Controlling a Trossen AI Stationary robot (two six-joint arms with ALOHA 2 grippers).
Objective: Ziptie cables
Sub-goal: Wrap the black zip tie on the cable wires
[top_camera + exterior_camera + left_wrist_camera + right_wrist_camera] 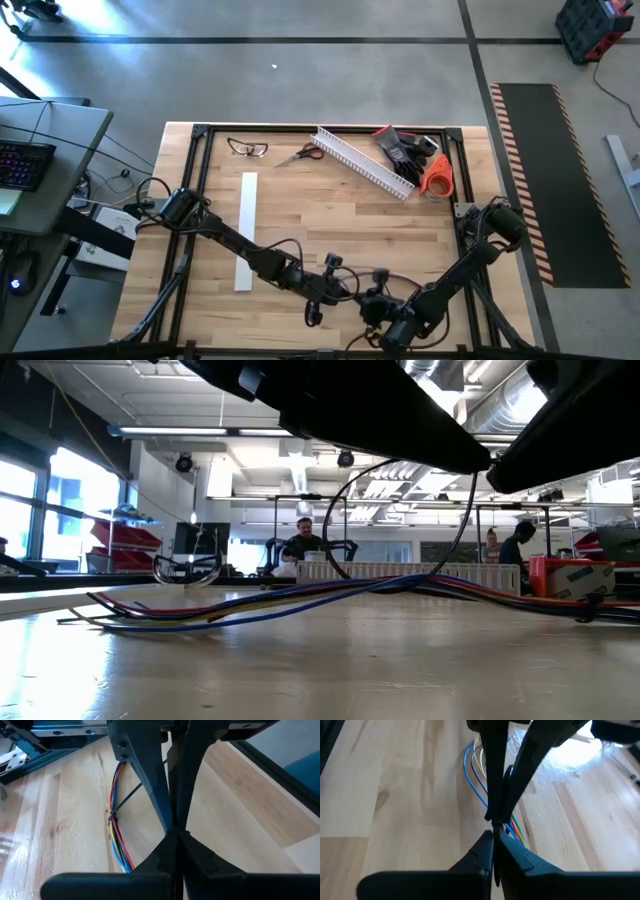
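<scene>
1. High view: both arms reach to the near edge of the counter (330,215). The left gripper (335,285) and the right gripper (392,318) sit close together there, over the spot where the cables (116,827) lie.

2. In the left wrist view the left gripper's fingers (150,785) are pressed together at the tips. Nothing shows plainly between them, though a thin dark line running up the seam could be a strip. Just beyond them lies the bundle of red, blue and yellow wires, already cinched at one point by a ziptie (125,802) whose thin dark tail sticks out sideways.

3. In the right wrist view the right gripper's fingers (492,775) are also closed, meeting right over the coloured wires; whether they pinch a wire or a strip I cannot tell (the tips hide the contact point).

4. The low view shows the wires stretched flat along the counter, rising slightly in the middle.

5. Risks, as I judge them:
- With the two grippers so close, a pull by either arm could knock one into the other.
- If the right fingers hold only one wire, tugging would drag it out of the bundle and loosen the tie.
- The limp wires may slide on the smooth wood, so a pull could shift the bundle instead of tightening anything.
</scene>
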